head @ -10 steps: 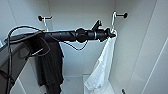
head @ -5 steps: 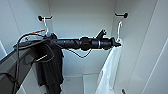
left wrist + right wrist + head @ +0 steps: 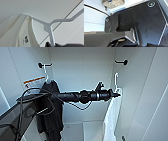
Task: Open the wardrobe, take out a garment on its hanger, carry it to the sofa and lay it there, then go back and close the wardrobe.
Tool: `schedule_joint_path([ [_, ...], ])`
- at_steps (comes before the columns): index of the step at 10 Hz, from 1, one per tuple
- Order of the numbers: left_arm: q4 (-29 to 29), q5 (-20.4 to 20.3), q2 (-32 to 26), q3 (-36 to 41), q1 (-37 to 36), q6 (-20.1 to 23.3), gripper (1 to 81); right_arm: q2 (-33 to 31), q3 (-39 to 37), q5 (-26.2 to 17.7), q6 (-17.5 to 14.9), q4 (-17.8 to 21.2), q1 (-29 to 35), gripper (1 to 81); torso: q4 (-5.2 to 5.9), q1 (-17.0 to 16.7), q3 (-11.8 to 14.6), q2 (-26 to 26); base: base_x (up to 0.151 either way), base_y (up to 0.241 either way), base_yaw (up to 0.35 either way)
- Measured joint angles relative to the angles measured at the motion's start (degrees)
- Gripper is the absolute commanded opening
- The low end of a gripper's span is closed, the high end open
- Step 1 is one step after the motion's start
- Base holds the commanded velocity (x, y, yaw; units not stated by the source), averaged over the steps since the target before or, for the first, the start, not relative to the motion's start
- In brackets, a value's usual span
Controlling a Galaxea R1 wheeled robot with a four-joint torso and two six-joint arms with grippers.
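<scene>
I look into the open wardrobe (image 3: 80, 74), white inside, with black hooks on its walls. My left arm reaches across from the left, and my left gripper (image 3: 116, 94) is shut on the neck of the thin white hanger (image 3: 115, 79). The hanger's curved top sits below and left of the right black hook (image 3: 122, 62), apart from it. The garment (image 3: 111, 118), a white T-shirt, hangs down from it. In the left wrist view the hanger (image 3: 50, 26) runs down into the dark fingertips (image 3: 48, 44), and the garment's (image 3: 16, 36) collar drapes over one hanger arm.
A black T-shirt (image 3: 50, 114) hangs on its own white hanger from the left hook (image 3: 41, 65), close under my left arm. An orange and white label (image 3: 33, 82) sticks to the left wall. A woven basket (image 3: 112, 3) appears in the right wrist view.
The white hanger hung from the right hook before; now its top is off the hook and lower. My left gripper has moved down with the hanger.
</scene>
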Motion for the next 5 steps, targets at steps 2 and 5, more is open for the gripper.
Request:
schedule_joint_path([
  [2, 0.0, -0.6, -0.9, 0.6, 0.0, 0.0, 1.0, 0.0, 0.0, 0.0, 0.0, 0.0, 0.0, 81.1, 0.00, 0.0, 0.0, 0.0, 0.000, 0.000, 0.000],
  [5, 0.1, -1.3, -2.1, 1.5, 0.8, 0.3, 1.0, 0.0, 0.0, 0.2, 0.0, 0.0, 0.4, 81.1, 0.00, 0.1, 0.0, 0.1, -0.081, 0.000, 0.000],
])
